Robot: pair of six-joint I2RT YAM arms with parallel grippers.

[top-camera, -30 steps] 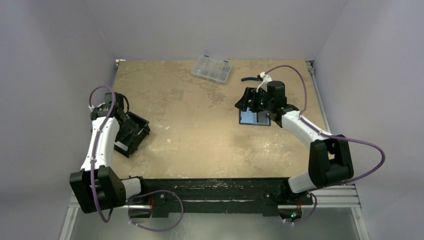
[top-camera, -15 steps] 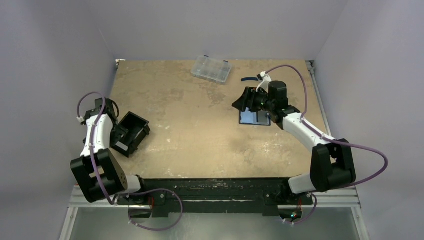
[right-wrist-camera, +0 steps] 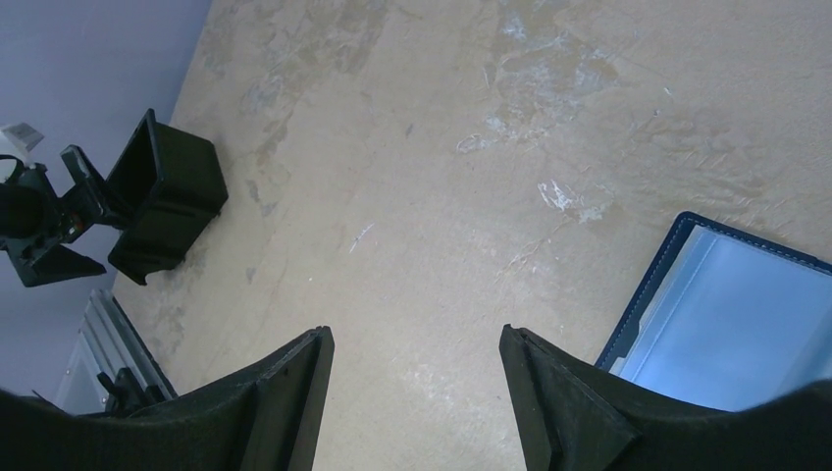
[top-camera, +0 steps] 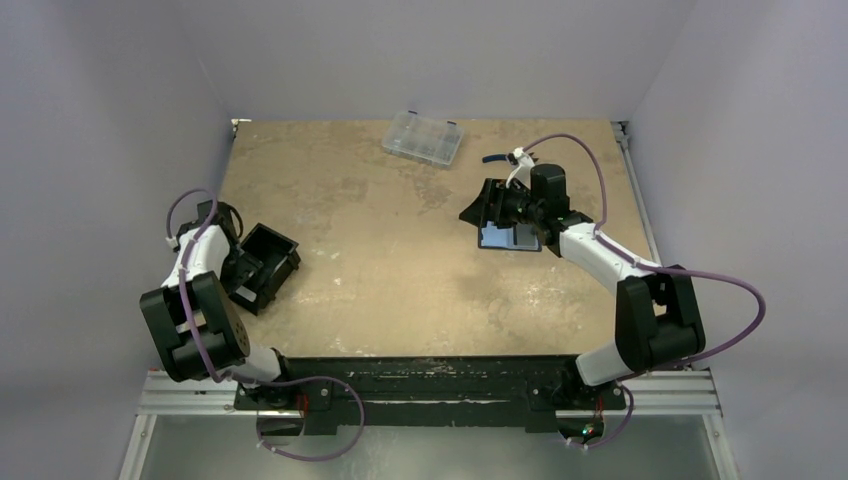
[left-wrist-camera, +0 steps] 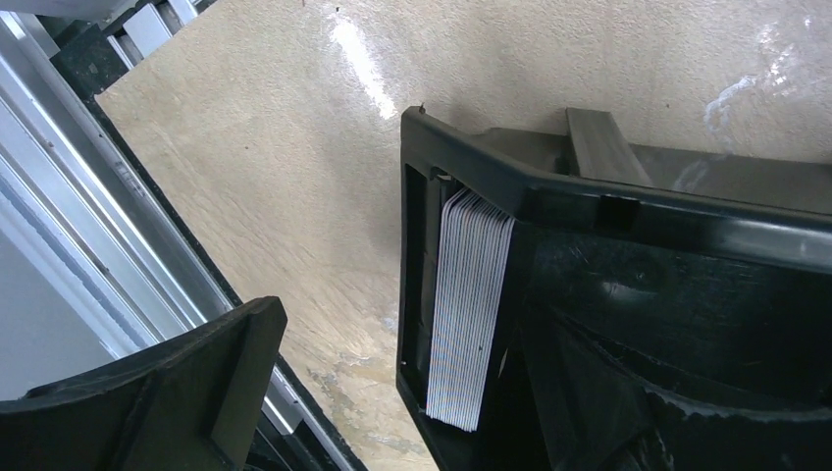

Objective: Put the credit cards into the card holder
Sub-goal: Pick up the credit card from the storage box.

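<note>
Drawn back toward the counter's [top-camera: 380, 260] left edge, my left claw [top-camera: 238, 266] (wide, empty) faces credit cards [left-wrist-camera: 471, 314] stacked edgewise alongside.

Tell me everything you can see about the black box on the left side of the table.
The black box is open-topped and glossy, hard plastic by its look, with a thick rim. It sits skewed on the tan table near its left edge, close by the open left fingers; whether they touch it is unclear. A stack of white cards stands on edge against one inner wall.
</note>
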